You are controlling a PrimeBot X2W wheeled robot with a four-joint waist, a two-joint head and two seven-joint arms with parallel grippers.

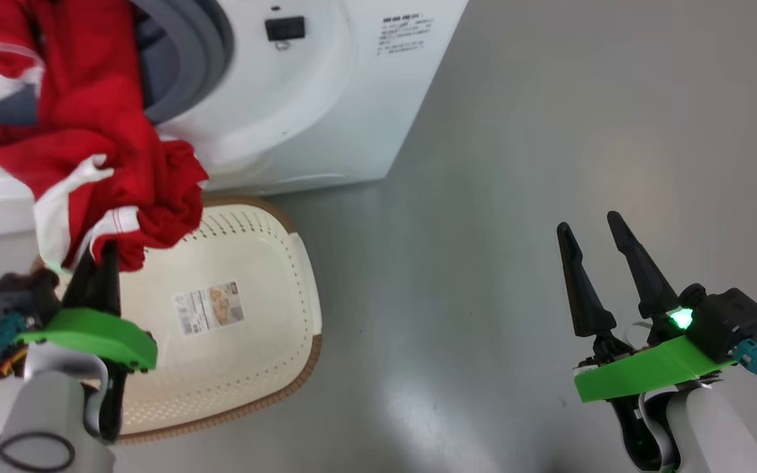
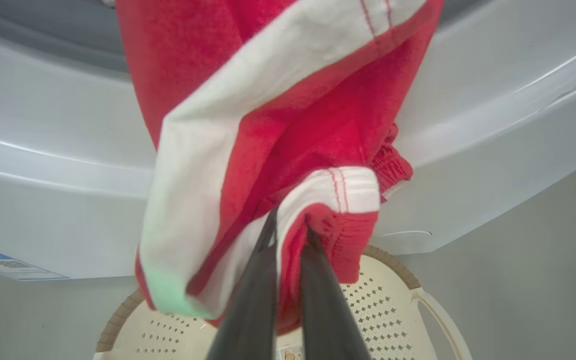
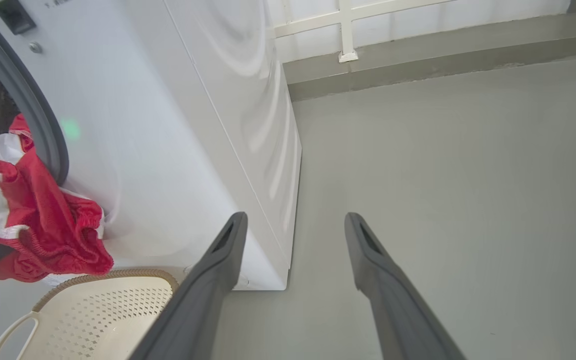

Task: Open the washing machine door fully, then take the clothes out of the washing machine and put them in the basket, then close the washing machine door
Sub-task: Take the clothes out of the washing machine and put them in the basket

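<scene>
L tool (image 1: 98, 257) clenched on the clothes (image 1: 109, 131), red w/ white trim. R tool (image 1: 588, 221) released, nothing in it, well apart over the floor (image 1: 516, 164). Clothes hang above far rim of the basket (image 1: 253, 368), trailing up into the washing machine (image 1: 326, 98) opening. Basket on floor, just in front of machine.

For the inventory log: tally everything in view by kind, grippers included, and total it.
Washing machine: 1
Basket: 1
Clothes bundle, red and white: 1
Grippers: 2 (left gripper shut on the bundle, right gripper open)
Total: 5
</scene>
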